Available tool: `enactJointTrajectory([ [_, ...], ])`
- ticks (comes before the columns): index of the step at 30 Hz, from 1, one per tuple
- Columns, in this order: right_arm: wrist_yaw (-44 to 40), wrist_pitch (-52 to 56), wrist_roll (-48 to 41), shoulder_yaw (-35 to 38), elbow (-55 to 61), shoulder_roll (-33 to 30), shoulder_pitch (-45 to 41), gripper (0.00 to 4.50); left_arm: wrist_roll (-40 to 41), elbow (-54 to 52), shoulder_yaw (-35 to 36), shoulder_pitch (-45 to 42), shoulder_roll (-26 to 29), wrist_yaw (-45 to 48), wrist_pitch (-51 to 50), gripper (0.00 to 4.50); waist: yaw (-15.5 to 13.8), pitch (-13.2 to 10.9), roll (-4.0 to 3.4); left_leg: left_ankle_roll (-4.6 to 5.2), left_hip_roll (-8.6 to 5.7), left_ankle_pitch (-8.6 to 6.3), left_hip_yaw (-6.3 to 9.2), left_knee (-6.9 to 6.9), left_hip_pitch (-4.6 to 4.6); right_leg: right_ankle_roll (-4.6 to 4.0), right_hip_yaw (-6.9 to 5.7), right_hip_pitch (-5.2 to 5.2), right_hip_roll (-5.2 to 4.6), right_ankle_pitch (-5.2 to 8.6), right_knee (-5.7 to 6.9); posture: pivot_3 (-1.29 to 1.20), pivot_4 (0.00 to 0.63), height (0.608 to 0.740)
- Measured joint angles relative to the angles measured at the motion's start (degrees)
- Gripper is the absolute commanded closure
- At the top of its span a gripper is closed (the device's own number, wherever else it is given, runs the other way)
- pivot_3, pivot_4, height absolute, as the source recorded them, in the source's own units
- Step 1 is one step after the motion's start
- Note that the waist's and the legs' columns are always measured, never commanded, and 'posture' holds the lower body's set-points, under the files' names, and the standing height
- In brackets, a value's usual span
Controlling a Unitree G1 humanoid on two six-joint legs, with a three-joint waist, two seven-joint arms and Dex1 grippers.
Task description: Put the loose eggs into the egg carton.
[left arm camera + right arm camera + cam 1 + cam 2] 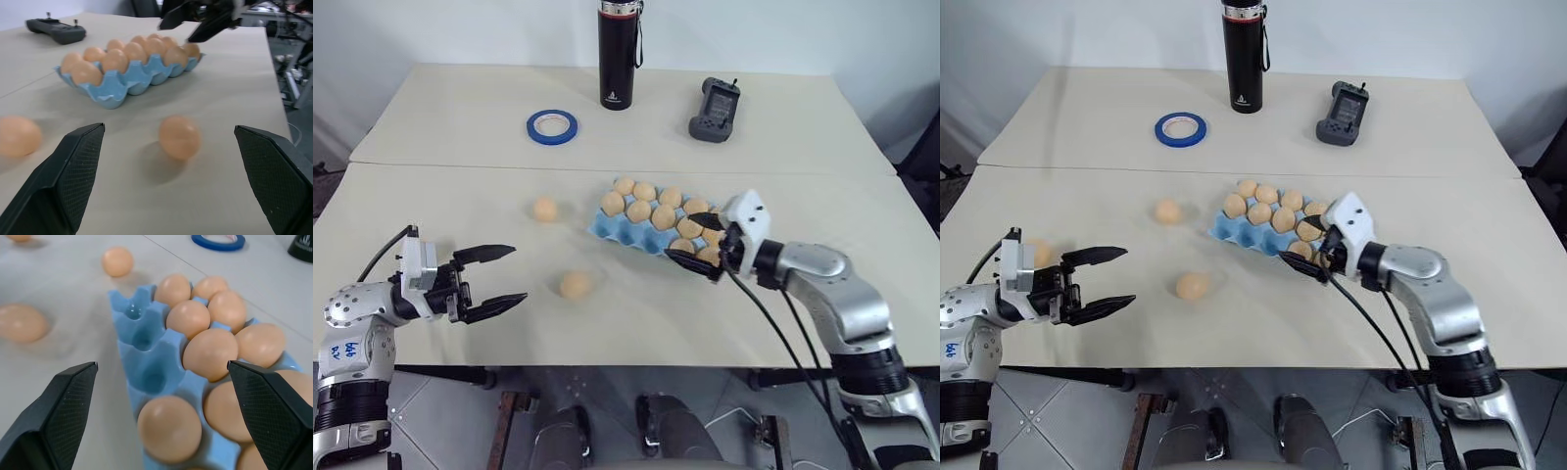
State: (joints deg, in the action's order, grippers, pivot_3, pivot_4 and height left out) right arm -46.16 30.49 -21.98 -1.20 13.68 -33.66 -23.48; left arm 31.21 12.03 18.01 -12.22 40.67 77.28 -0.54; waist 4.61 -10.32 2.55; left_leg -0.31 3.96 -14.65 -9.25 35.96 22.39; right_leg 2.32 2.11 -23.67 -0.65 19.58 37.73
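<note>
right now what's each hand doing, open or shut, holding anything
Left hand: open, empty, near a loose egg on the table.
Right hand: open, empty, over the near end of the egg carton.

A robot test lab, by the look. Pale table (460, 127) against a bare white wall — handheld controller (715, 110) and tape ring (552, 126) lying on it.

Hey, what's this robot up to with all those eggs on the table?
It is filling the blue egg carton with loose eggs. The right gripper hangs open over the carton's near end, holding nothing. The left gripper is open, facing a loose egg. Another egg lies farther back, and some wells are empty.
</note>
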Motion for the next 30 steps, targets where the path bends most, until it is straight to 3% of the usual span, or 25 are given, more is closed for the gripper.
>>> enactJointTrajectory([
  [7,-13.1,-9.3,-3.1,4.9,-1.9,-6.1,8.9,0.06,0.0,-5.0,3.0,8.7,0.1,-4.9,-0.2,0.0,0.2,0.0,0.0,0.16,0.04,-0.12,0.01,0.01,-0.06,0.02,0.0,0.06,0.04,0.01,0.01,0.0,0.15,0.74],
  [19,-26.2,-15.7,-6.9,8.1,-10.8,-8.9,9.1,0.06,0.4,-19.7,10.6,21.9,-3.9,-16.3,0.6,0.0,0.1,0.0,-0.03,0.14,0.0,-0.14,0.18,0.02,-0.23,-0.09,-0.08,0.27,-0.05,0.02,0.03,0.0,0.15,0.74],
  [23,-29.7,-15.8,-7.2,8.1,-12.0,-10.5,9.3,0.06,-1.1,-26.4,8.2,21.8,-7.9,-23.9,0.0,0.0,-0.2,0.0,-0.05,0.21,-0.03,-0.12,0.22,0.02,-0.21,-0.08,-0.11,0.31,-0.06,0.02,-0.01,0.0,0.15,0.74],
  [30,-34.7,-17.5,-8.7,8.5,-12.2,-11.7,11.9,0.06,-8.7,-33.4,-3.9,20.5,-14.1,-36.0,-3.9,0.0,-0.2,0.0,-0.05,0.25,-0.02,-0.12,0.25,0.07,-0.25,-0.06,-0.09,0.38,0.03,0.01,-0.01,0.0,0.15,0.74],
])
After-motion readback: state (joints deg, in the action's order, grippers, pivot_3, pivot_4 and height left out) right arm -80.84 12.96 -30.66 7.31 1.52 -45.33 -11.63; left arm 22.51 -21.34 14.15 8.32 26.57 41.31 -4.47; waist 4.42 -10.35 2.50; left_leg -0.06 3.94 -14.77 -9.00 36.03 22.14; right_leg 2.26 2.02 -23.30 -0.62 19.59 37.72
